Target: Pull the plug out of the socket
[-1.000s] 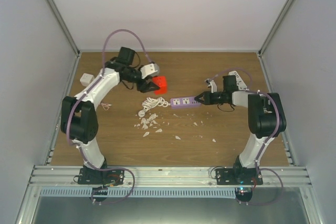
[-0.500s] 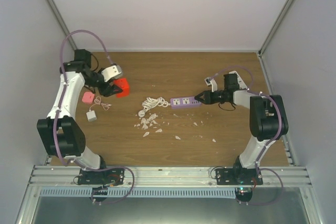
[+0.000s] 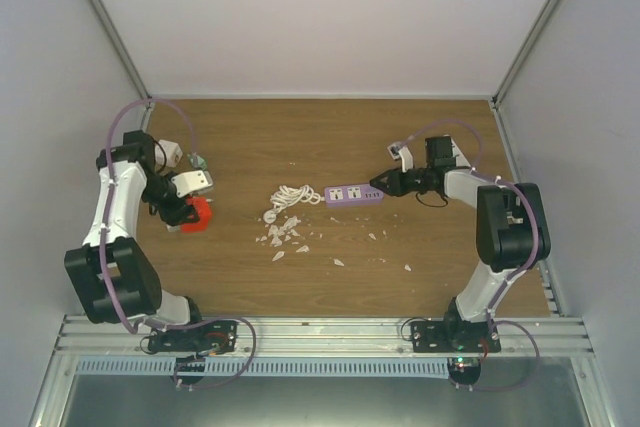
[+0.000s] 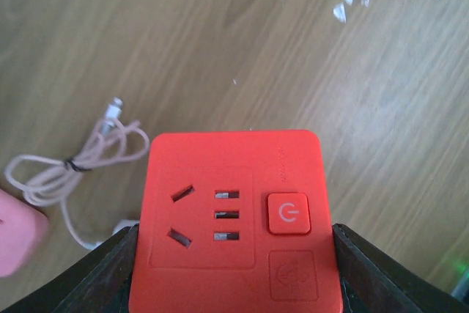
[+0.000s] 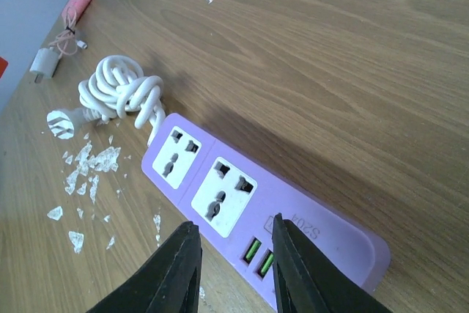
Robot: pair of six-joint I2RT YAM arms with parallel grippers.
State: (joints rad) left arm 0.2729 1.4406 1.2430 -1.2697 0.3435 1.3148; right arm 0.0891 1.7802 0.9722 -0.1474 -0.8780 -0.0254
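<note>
The left gripper was clamped on a red socket block, with a black finger against each side. The block's face, with its empty holes and power button, was turned up toward the wrist camera. It sat near the left edge of the worktop, and a bundled pink cable lay on the wood just beside it. The right gripper had its jaws only a little apart with nothing between them. Its tips were over the USB end of a purple power strip, which lay about mid-worktop, slightly toward the right edge; I could not tell whether they touched it. Both sockets on the strip were empty. Its white cord lay knotted at the strip's left end. The white plug rested flat on the wood just beyond, free of any socket, among scattered white scraps.
</note>
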